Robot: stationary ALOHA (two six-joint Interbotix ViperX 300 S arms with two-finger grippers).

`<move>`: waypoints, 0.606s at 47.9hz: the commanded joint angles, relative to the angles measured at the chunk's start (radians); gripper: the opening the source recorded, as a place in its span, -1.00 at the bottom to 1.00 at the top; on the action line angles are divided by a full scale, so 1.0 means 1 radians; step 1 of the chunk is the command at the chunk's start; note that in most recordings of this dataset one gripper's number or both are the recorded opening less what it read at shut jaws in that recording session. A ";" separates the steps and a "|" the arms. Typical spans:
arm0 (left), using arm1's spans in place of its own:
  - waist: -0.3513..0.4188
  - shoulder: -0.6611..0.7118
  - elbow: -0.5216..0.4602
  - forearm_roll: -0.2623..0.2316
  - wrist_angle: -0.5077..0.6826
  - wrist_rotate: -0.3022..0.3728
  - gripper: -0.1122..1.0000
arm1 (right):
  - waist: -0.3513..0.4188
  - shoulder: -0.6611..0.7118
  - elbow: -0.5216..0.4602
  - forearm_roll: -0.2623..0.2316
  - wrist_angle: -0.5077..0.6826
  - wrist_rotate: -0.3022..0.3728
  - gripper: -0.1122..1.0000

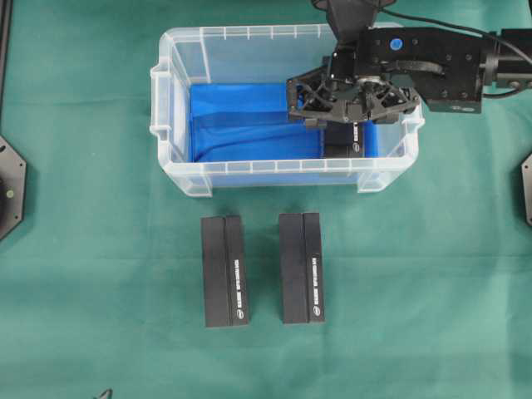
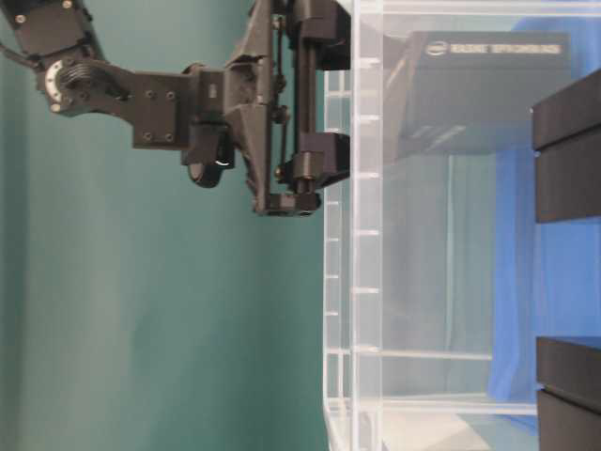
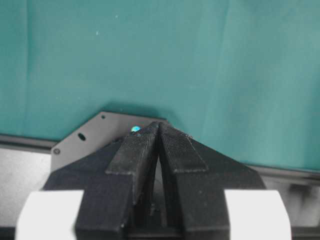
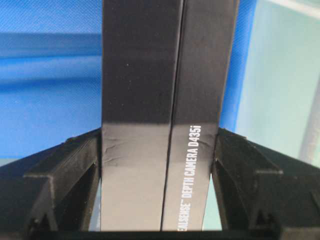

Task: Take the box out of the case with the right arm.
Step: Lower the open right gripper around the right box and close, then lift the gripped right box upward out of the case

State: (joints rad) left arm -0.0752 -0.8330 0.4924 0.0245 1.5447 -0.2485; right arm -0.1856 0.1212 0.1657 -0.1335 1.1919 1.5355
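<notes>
Right gripper (image 4: 159, 175) clamps box (image 4: 165, 100) near case (image 1: 179, 158) right wall.

Robot lab, green-clothed bench (image 1: 100, 249), black robot arm (image 1: 440, 71)

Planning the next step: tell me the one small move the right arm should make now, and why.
Probably lift straight up. The right pincer has both fingers pressed against the sides of the black box, which is still inside the case over its blue lining. Rising clear of the case's walls comes before carrying it towards the two boxes on the cloth.
</notes>
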 commanded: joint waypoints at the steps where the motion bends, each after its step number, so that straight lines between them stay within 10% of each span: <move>1: 0.005 0.002 -0.009 0.003 -0.003 0.002 -0.80 | 0.005 -0.038 -0.046 -0.015 0.040 0.000 0.37; 29: 0.005 0.002 -0.009 0.003 -0.003 0.002 -0.80 | 0.044 -0.120 -0.268 -0.126 0.341 -0.002 0.37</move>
State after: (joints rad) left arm -0.0752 -0.8345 0.4924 0.0245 1.5463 -0.2485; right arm -0.1503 0.0445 -0.0460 -0.2393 1.4972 1.5355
